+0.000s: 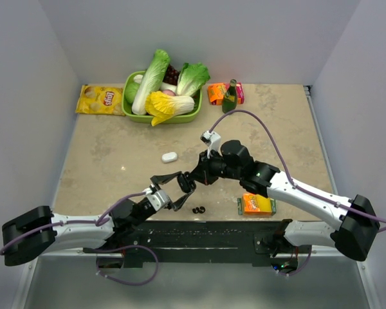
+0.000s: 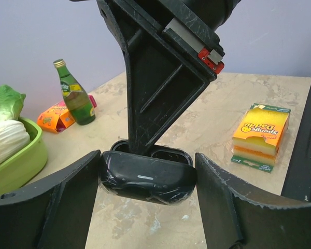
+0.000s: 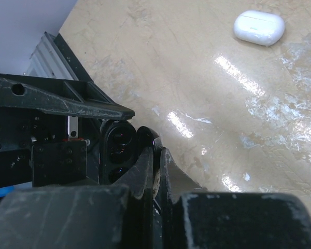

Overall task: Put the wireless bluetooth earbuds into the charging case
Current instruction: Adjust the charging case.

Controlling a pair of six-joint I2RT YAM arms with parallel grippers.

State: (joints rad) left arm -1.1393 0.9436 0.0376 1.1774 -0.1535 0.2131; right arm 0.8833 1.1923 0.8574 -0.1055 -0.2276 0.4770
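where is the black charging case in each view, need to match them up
Top external: black charging case low centre, where the two arms meet.
Left wrist: bottom centre, clamped by the left gripper.
Right wrist: left of centre, open wells showing.
Shared landmark: the right gripper, at the case in all three.

arms point(image 1: 309, 196): white links, black joints | cables point(image 1: 273, 145): purple | pincer fingers point(image 2: 62, 207): black, scuffed | tab point(image 2: 211, 59): red
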